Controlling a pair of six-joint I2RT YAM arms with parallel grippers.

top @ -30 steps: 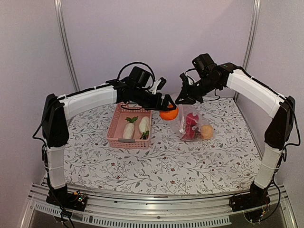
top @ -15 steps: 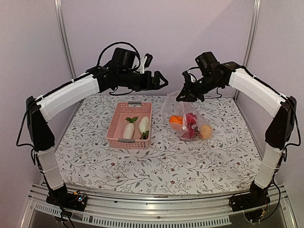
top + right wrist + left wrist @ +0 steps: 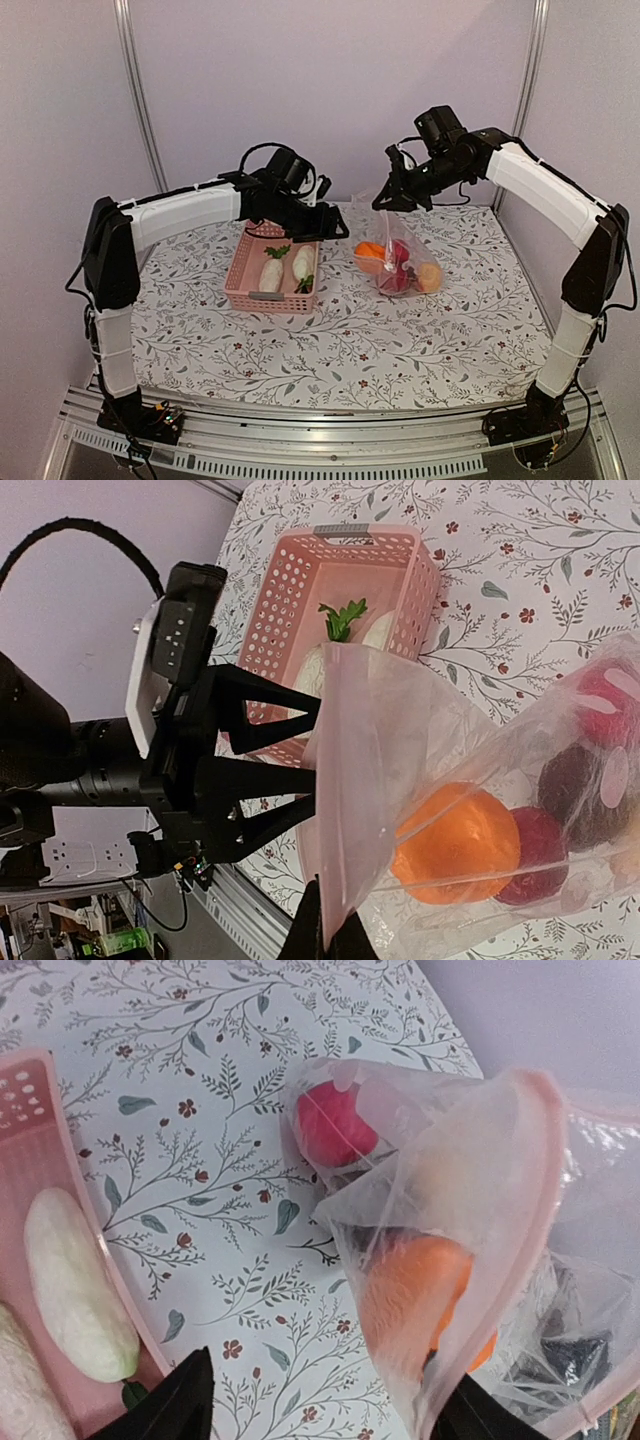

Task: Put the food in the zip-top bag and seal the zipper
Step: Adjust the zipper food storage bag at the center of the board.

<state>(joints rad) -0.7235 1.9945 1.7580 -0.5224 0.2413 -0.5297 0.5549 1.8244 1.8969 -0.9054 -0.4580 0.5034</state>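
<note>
Two white radishes point(image 3: 303, 262), likely light and rigid, lie in the pink basket point(image 3: 236, 272) for the partly open, empty left tool point(image 3: 333, 224) to pinch mid-body, while the right tool point(image 3: 386, 199) clamps the mouth of the limp, slippery bag point(image 3: 400, 262).

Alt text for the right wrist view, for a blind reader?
The right gripper pinches the edge of the zip-top bag; an orange fruit and dark red pieces lie inside. Beyond, the open left gripper hovers by a pink basket.

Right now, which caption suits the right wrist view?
Right tool pinches zip-top bag, orange fruit inside; open left tool near basket.
</note>
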